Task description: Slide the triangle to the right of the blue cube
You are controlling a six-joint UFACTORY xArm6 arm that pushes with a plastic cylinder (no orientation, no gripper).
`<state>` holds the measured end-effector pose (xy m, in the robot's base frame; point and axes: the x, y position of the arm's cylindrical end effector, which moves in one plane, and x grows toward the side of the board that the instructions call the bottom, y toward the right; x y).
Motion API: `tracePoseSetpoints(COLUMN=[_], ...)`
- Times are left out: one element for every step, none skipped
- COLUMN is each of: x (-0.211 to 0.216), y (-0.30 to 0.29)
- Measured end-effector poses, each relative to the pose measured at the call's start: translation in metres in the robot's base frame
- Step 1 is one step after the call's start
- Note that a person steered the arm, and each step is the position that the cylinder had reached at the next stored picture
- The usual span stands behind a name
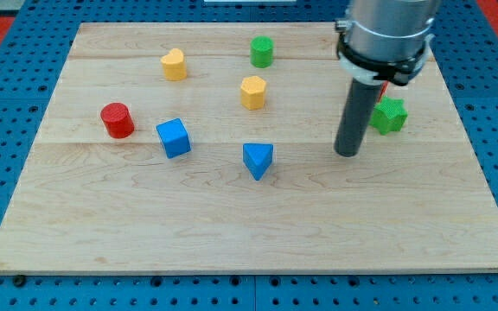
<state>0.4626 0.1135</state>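
A blue triangle (258, 160) lies near the middle of the wooden board (232, 225). A blue cube (174, 137) sits to its left, slightly higher in the view. My tip (347, 154) rests on the board to the right of the triangle, well apart from it and at about the same height in the view. The rod rises from the tip to the arm's grey body at the view's top right.
A red cylinder (117, 119) stands left of the cube. A yellow heart (174, 64), a yellow hexagon (252, 92) and a green cylinder (262, 52) lie toward the view's top. A green star (390, 115) sits just right of the rod, with a red block (382, 86) partly hidden behind it.
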Motion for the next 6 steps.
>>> tracePoseSetpoints(x=[0.003,0.035,0.055,0.029,0.004,-0.005], y=[0.014,-0.035,-0.068,-0.128,-0.130,-0.193])
